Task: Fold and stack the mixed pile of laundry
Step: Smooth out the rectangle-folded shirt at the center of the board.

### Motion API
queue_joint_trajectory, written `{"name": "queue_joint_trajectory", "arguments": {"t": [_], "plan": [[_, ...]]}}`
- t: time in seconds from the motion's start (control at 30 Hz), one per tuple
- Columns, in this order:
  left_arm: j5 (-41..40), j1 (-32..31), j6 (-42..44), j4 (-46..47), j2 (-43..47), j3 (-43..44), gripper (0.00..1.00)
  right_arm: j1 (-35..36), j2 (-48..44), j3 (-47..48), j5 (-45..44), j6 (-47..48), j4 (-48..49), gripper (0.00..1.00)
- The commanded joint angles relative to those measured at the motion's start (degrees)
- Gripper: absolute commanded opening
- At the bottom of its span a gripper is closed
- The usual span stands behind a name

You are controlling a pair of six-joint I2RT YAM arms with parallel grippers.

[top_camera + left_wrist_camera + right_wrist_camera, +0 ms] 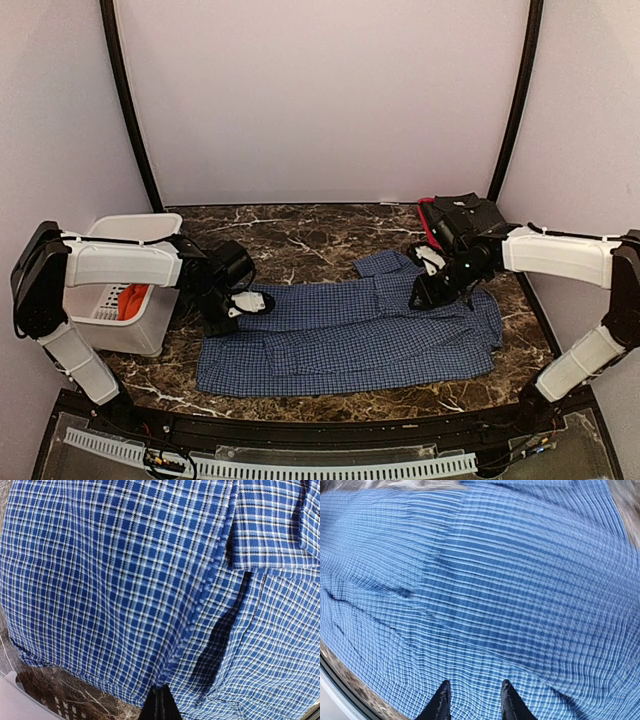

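The blue-and-white checked shirt [350, 335] lies spread across the marble table, collar end to the right. My left gripper [243, 303] sits at the shirt's left edge. In the left wrist view its jaws [161, 694] are pressed together on a pucker of the checked cloth [125, 580] near the hem. My right gripper [425, 291] hovers over the shirt's upper right part. In the right wrist view its fingers [441, 702] stand apart over the blurred cloth [485, 590], with nothing between them. The orange-red shirt [132, 297] lies inside the basket.
A white slotted basket [135, 232] stands at the table's left, close to my left arm; its corner [9, 700] shows in the left wrist view. A black and red object [462, 218] sits at the back right. Bare marble [290, 235] lies behind the shirt.
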State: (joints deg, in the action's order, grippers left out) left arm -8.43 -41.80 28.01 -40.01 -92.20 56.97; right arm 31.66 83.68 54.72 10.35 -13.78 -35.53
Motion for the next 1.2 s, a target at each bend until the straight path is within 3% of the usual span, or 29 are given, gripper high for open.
{"name": "queue_joint_trajectory", "arguments": {"t": [0.0, 0.2, 0.37, 0.5, 0.63, 0.83, 1.17], "plan": [[0.9, -0.3, -0.4, 0.0, 2.2, 0.8, 0.0, 4.5, 2.2, 3.9, -6.7, 7.1, 1.8, 0.29], [1.0, -0.3, -0.5, 0.1, 1.7, 0.9, 0.0, 7.4, 6.2, 5.7, -10.1, 9.8, 2.2, 0.28], [0.8, -0.3, -0.3, 0.3, 2.0, 0.7, 0.0, 9.3, 8.8, 6.8, -12.1, 11.5, 2.5, 0.38], [0.5, -0.4, -0.6, 0.6, 2.0, 0.7, 0.0, 9.9, 11.9, 7.8, -14.8, 12.7, 1.5, 0.38], [0.3, -0.3, -0.6, 0.7, 1.7, 0.9, 0.0, 10.5, 14.2, 8.3, -16.6, 13.4, 0.3, 0.29], [-0.1, -0.3, -0.3, 0.7, 1.6, 1.1, 0.0, 11.0, 14.0, 8.3, -18.6, 13.4, -0.4, 0.0], [-0.5, -0.3, -0.1, -0.1, 3.4, 2.3, 0.0, 11.3, 7.1, 10.1, -20.3, 14.7, -5.0, 0.0]]}}
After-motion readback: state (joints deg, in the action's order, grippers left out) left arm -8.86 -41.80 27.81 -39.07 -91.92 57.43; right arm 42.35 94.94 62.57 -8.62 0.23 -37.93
